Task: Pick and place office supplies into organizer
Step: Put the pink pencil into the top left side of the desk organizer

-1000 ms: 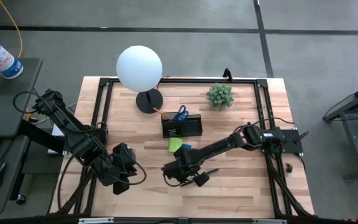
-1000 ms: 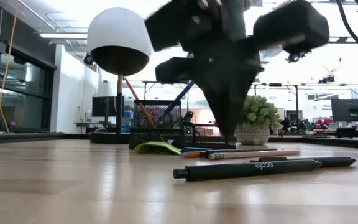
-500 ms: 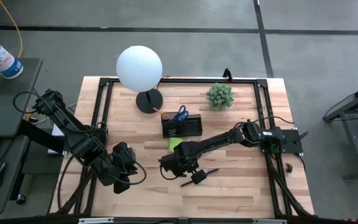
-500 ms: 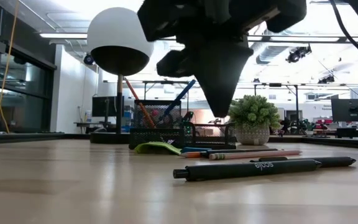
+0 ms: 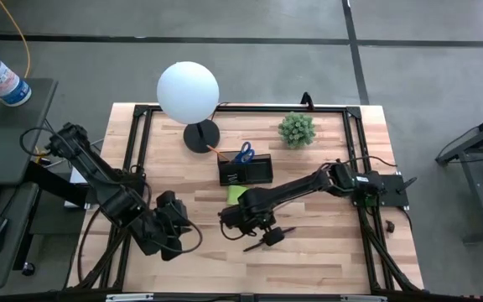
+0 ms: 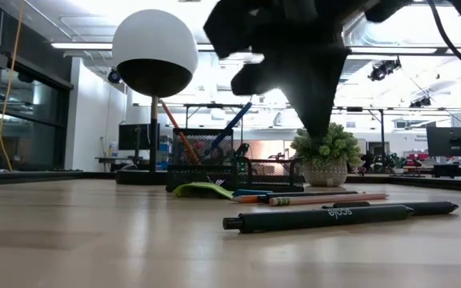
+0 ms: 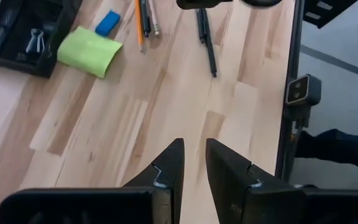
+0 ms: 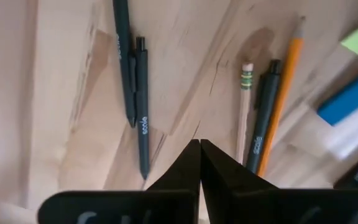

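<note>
Two black, cabled, seemingly matte arms (image 5: 111, 189)

The right arm's fingers (image 8: 199, 163) hang over the tabletop (image 5: 325, 243) with two pens (image 8: 135, 93) lying side by side to one side of them. A pencil (image 8: 244, 109), another pen (image 8: 263, 118) and a second pencil (image 8: 284, 87) lie together on the other side. The block (image 7: 107, 22) and sticky-note pad (image 7: 89, 51) lie beyond, just before the organizer (image 5: 246, 170), which holds the scissors (image 5: 244, 153). The left arm's fingers (image 7: 166, 165) sit slightly apart.
</note>
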Available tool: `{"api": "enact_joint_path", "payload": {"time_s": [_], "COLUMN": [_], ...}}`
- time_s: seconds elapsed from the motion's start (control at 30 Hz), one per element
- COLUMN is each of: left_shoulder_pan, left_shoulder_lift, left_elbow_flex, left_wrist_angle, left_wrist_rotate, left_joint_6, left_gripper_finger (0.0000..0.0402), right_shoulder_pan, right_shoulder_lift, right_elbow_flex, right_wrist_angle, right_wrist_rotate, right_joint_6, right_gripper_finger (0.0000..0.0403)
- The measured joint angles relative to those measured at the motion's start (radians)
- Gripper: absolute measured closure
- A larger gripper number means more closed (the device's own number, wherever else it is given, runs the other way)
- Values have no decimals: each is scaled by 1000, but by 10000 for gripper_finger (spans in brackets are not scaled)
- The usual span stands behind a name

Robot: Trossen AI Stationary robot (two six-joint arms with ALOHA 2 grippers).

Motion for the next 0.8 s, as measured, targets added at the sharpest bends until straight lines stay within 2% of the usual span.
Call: {"api": "enact_joint_path", "payload": {"time_s": [0.1,0.17,0.37,0.53,0.63,0.8], "left_shoulder_pan": [0,0,0,42,101,219], "left_shoulder_lift": [32,54,103,122,123,155], "left_elbow_flex": [0,0,0,0,0,0], "left_wrist_angle": [31,55,91,202,300,467], "left_wrist_rotate": [-11,-14,-68,-130,-101,30], "left_joint_6": [21,32,47,157,250,358], "left_gripper_finger": [346,346,346,346,346,346], "right_shoulder_pan": [0,0,10,57,94,155], "right_shoulder_lift": [-51,-111,-358,-576,-693,-854], "right_elbow_flex": [-11,-69,-409,-640,-735,-886], "right_wrist_angle": [6,28,170,320,376,430], "right_wrist_rotate": [8,24,28,74,112,185], "right_joint_6": [47,76,201,334,394,497], "right_gripper_finger": [402,402,402,402,402,402]}}
